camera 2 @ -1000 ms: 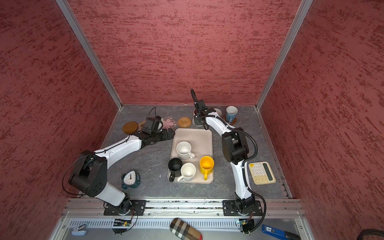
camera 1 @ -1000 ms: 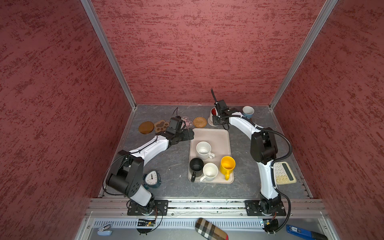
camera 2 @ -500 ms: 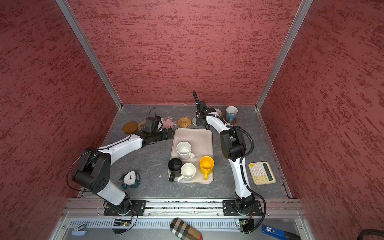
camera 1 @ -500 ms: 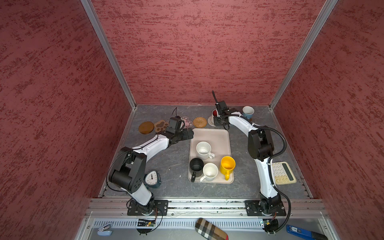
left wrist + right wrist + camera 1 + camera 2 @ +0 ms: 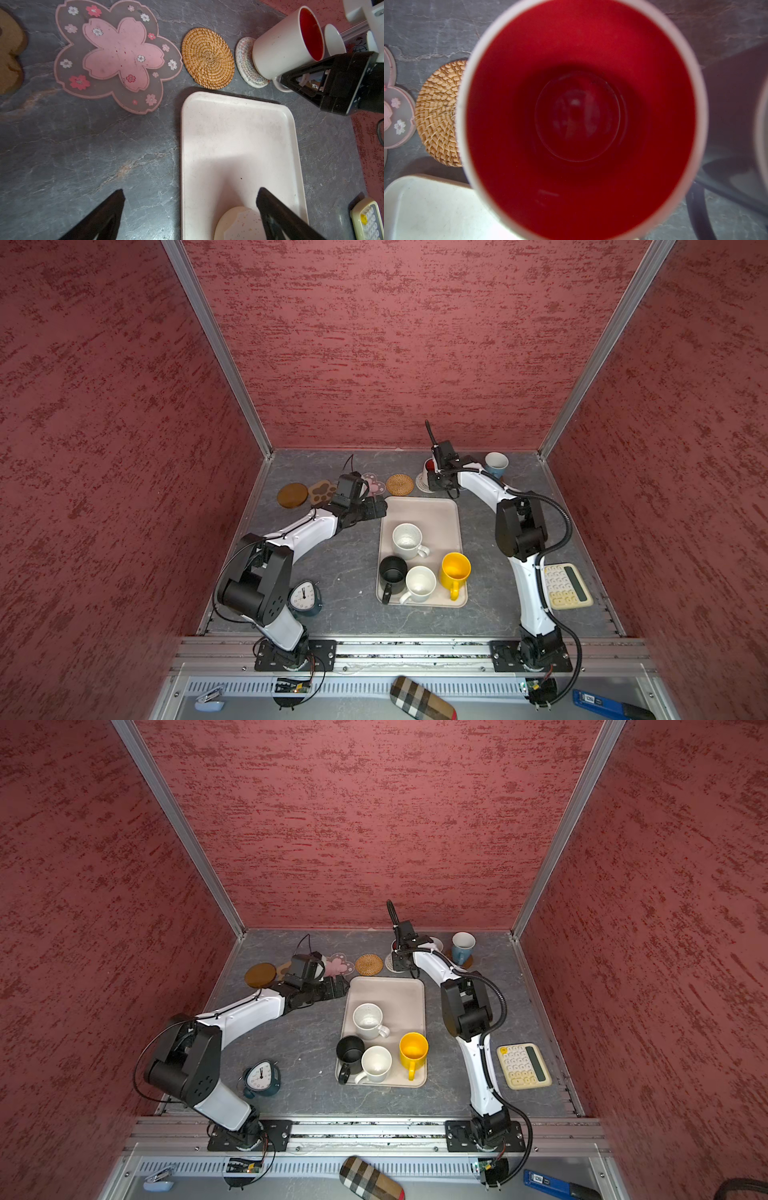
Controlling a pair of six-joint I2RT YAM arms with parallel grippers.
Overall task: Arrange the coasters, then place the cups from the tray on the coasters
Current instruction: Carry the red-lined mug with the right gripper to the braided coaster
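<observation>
With right gripper [image 5: 295, 83] pinching the handle of the red-lined mug [image 5: 278, 47] at the whitish woven coaster [image 5: 245, 62] beyond the tray [image 5: 239, 135], settle flat and centred before letting go, holding left gripper [image 5: 191, 193], spread wide over the tray's corner, clear.

2 overhead, 2 wrist-close, seemingly downward

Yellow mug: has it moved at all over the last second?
No. The yellow mug stands where it did, in the tray's near right corner, handle toward the front rim.
</observation>
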